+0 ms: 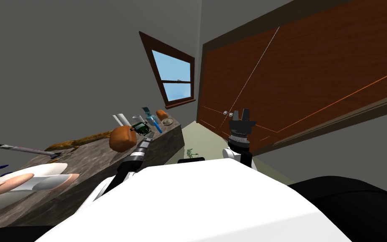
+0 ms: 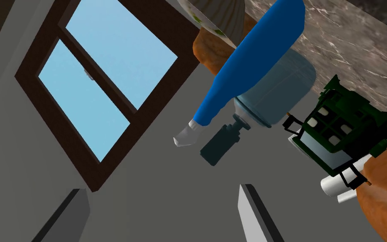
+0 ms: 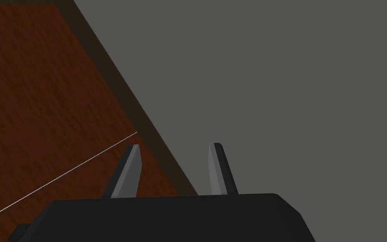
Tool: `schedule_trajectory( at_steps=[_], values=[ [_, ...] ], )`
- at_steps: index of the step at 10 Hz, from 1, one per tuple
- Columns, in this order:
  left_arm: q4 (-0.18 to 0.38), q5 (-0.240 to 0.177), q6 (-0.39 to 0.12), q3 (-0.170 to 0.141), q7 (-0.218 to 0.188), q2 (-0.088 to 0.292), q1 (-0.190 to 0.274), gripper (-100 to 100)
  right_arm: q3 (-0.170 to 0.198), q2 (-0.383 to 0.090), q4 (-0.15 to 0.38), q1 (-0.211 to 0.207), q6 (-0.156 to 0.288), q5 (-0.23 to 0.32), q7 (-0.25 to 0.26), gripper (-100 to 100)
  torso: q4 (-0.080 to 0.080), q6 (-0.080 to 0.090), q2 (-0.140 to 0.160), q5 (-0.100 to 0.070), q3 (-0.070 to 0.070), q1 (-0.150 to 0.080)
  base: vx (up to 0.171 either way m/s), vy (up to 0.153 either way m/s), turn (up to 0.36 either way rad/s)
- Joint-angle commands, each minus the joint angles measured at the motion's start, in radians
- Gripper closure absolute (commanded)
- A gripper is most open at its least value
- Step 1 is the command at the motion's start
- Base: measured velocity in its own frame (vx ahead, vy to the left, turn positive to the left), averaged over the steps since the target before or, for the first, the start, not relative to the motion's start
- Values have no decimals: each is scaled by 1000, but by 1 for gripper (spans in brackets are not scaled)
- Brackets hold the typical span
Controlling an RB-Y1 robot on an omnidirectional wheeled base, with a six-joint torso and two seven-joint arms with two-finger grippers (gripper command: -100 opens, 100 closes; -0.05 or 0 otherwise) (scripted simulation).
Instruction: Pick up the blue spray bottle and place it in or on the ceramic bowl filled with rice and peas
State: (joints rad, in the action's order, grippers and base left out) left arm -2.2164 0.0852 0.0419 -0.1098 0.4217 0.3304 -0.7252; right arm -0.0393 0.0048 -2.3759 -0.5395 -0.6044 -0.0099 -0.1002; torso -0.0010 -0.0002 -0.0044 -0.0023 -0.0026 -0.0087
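The spray bottle (image 2: pixel 275 92) has a bright blue body and a white tip, with a separate pale blue see-through, dark-headed bottle behind it. It stands on the marble counter (image 1: pixel 96 161) near the far end, small in the head view (image 1: pixel 152 122). Just beyond it sits the bowl (image 2: pixel 213 19), its speckled filling showing (image 1: pixel 167 122). My left gripper (image 2: pixel 160 189) is open and points at the bottle's nozzle from a short way off, with nothing between its fingers. My right gripper (image 1: pixel 239 114) is raised before the wooden door, open and empty (image 3: pixel 174 145).
Beside the bottle are a dark green caged object (image 2: pixel 339 134), a white roll (image 2: pixel 339 187) and an orange-brown lump (image 1: pixel 122 138). A white plate (image 1: pixel 16 185) lies at the counter's near end. The window (image 1: pixel 173 77) and brown double doors (image 1: pixel 306 75) stand beyond.
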Motion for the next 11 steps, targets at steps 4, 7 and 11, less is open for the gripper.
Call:
schedule_trajectory(
  at_steps=[4,7,11],
  values=[
    [28,19,-84,-36,42,66,-43,-100,0,0,0,0,0,0,0,0,0,0,0,1,0,2,88,-102,-12],
    [34,43,-143,-55,54,99,-62,-100,0,0,0,0,0,0,0,0,0,0,-2,0,-1,1,119,-94,47],
    [34,87,-234,-83,53,146,-83,-100,0,0,0,0,0,0,0,0,-1,0,-5,1,-3,5,156,-69,92]
  ],
)
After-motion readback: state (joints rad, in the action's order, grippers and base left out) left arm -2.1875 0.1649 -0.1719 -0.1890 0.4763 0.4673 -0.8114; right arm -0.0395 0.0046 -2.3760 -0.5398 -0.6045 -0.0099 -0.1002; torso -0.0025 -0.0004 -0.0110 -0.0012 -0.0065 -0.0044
